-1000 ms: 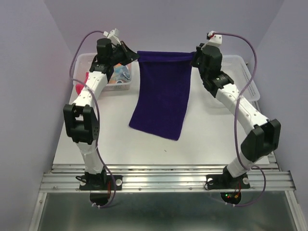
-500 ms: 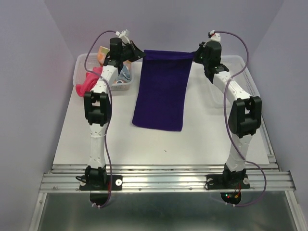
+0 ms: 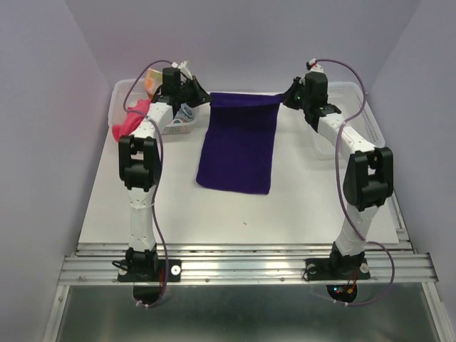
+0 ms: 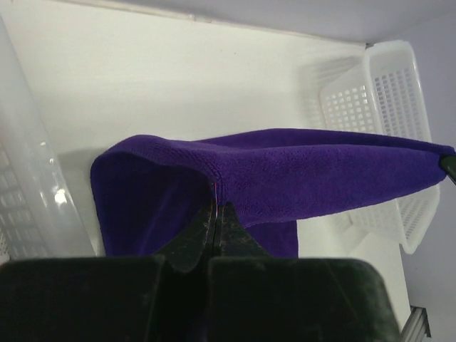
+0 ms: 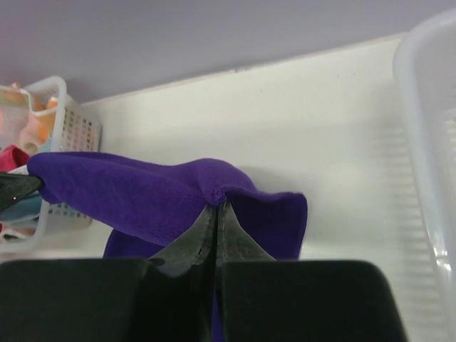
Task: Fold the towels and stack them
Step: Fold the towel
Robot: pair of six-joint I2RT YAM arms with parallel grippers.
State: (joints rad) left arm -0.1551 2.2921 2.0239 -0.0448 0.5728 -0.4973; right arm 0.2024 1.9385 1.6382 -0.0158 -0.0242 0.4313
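Observation:
A dark purple towel [image 3: 239,142] lies stretched along the white table [image 3: 214,206], its far edge held up between both grippers. My left gripper [image 3: 206,100] is shut on its far left corner [image 4: 214,189]. My right gripper [image 3: 286,97] is shut on its far right corner [image 5: 221,191]. The near part of the purple towel rests flat on the table. A bright pink towel [image 3: 128,121] hangs over the left basket's rim. Patterned towels [image 3: 182,112] sit inside that basket.
A white mesh basket [image 3: 121,96] stands at the far left, also showing in the right wrist view [image 5: 68,128]. A second white basket [image 3: 363,114] stands at the far right, also showing in the left wrist view [image 4: 385,107]. The purple back wall is close behind.
Both grippers have moved lower with the purple towel's corners. The towel has been dragged away from the near edge and lies flatter.

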